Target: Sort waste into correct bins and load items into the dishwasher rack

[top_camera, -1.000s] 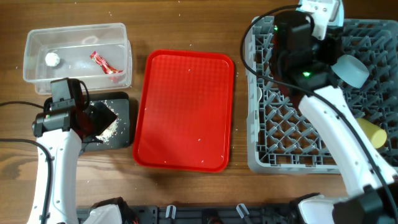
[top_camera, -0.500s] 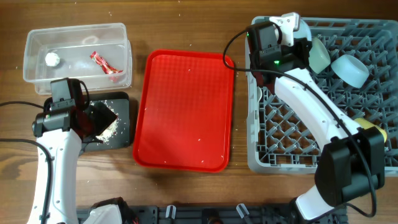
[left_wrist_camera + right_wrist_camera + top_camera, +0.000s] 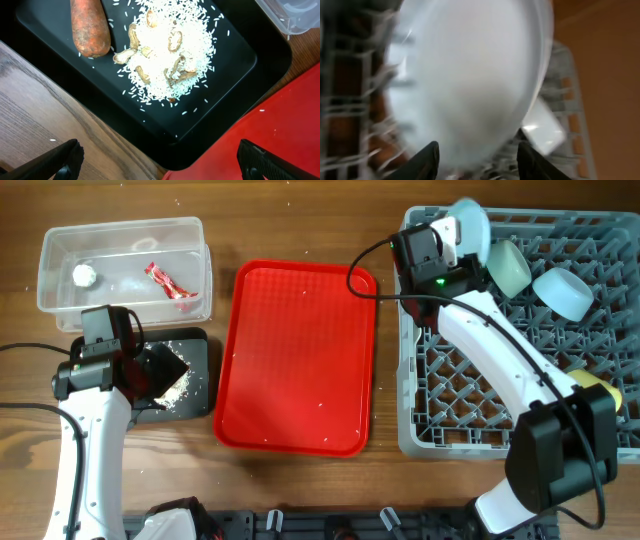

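Note:
A pale blue plate [image 3: 468,225] stands at the far left corner of the grey dishwasher rack [image 3: 520,340]. My right gripper [image 3: 447,248] is right by it. In the right wrist view the plate [image 3: 470,70] fills the frame face-on and blurred. The right gripper's [image 3: 480,160] fingers are apart below it and hold nothing. My left gripper [image 3: 160,160] is open and empty above the near edge of the black bin [image 3: 235,65]. The bin holds rice with peanut shells [image 3: 167,47] and a carrot [image 3: 90,27].
A clear bin [image 3: 125,240] at the far left holds a red wrapper [image 3: 168,282] and a white crumpled ball [image 3: 84,275]. A red tray [image 3: 298,355] lies in the middle. The rack also holds a pale green cup [image 3: 510,268], a pale blue cup [image 3: 562,292] and a yellow item [image 3: 600,392].
My right arm has swung from the middle of the rack's far edge to its far left corner, and the pale blue plate now shows there. The left arm has not moved.

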